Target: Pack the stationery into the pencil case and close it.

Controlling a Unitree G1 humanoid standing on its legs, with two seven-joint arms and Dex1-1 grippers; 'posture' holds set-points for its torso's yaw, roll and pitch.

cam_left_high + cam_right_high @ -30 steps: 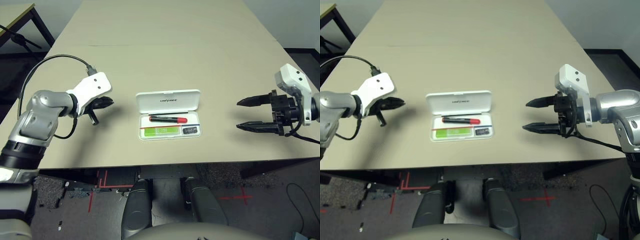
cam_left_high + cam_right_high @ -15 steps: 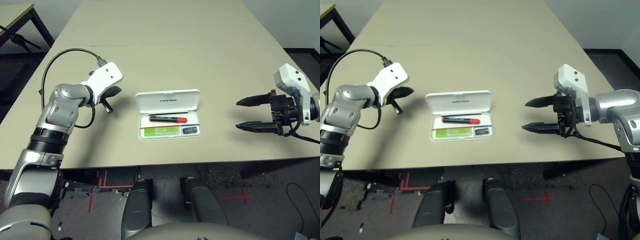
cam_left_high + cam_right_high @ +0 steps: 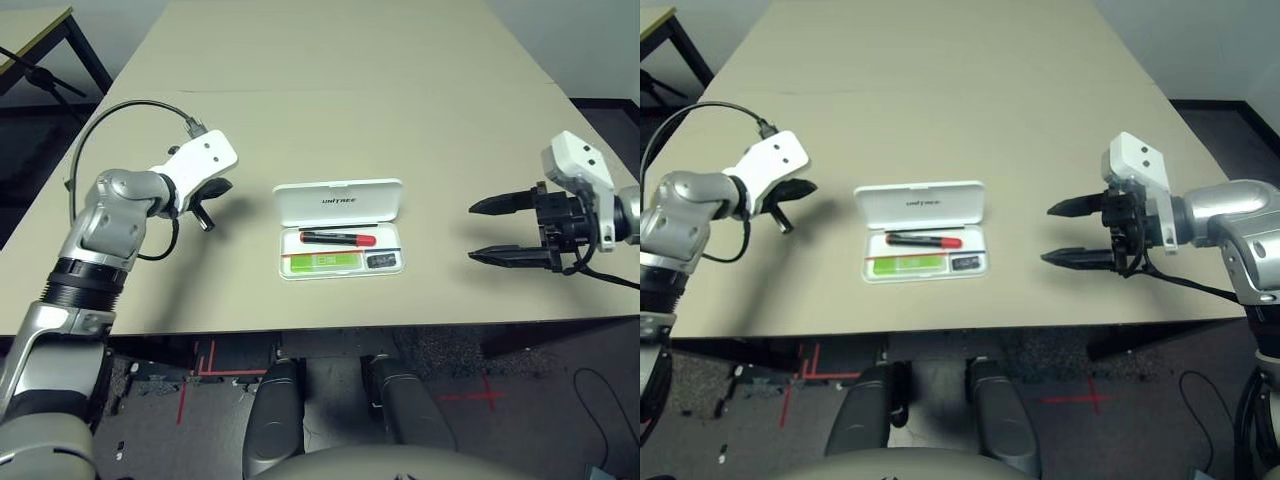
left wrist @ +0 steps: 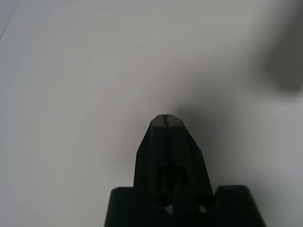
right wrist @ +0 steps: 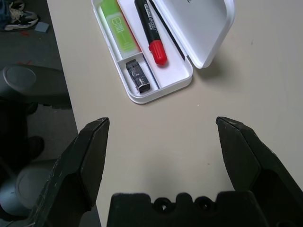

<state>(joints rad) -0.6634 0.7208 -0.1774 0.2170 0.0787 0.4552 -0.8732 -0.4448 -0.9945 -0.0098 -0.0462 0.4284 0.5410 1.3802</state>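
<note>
Left gripper (image 4: 164, 116) at centre left of the head view, fingers pressed together on nothing, tips partly masked by its white housing. Right gripper (image 3: 490, 231) at far right, fingers spread wide and empty, arm cut by the frame edge. Between them at centre, well apart from both, pencil case (image 3: 340, 201) open on the table (image 3: 350, 90), lid raised. Inside: marker (image 3: 337, 238), highlighter (image 3: 325, 261), dark eraser (image 5: 138, 75), details hard to make out. Lid lettering reads UNITREE.
</note>
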